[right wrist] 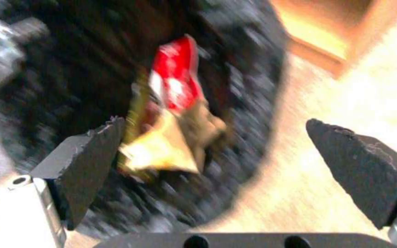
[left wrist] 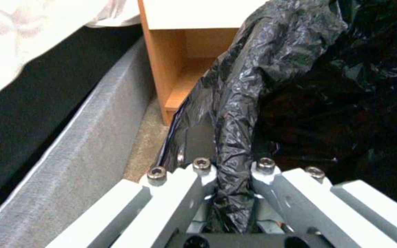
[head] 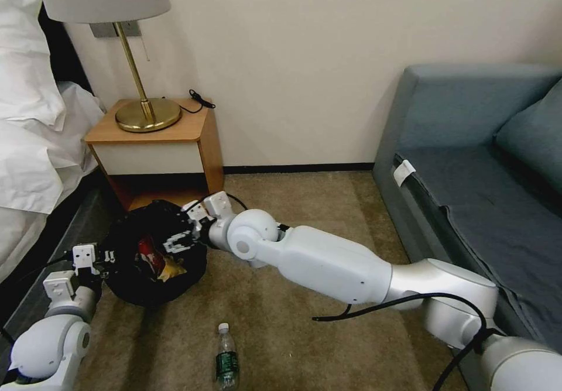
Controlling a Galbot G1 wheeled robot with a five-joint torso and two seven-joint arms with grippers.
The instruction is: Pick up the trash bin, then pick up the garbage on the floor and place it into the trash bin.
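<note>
The trash bin (head: 132, 291), lined with a crinkly black bag (left wrist: 272, 69), sits low on the left in front of the nightstand. My left gripper (head: 102, 257) is at its left rim, shut on a fold of the bag (left wrist: 233, 168). My right gripper (head: 178, 242) hovers over the bin's mouth, open and holding nothing, with its dark pads (right wrist: 88, 162) spread wide. Below it, inside the bin, lie a red-and-white wrapper (right wrist: 175, 79) and a yellow wrapper (right wrist: 162, 151); both also show in the head view (head: 146, 250) (head: 171, 272). A small clear bottle with a green label (head: 226, 363) lies on the carpet in front of the bin.
A wooden nightstand (head: 158, 145) with a brass lamp (head: 146, 113) stands right behind the bin. The bed (head: 29, 145) and its grey base (left wrist: 70, 144) run along the left. A grey-blue sofa (head: 480, 192) fills the right. Carpet lies open between them.
</note>
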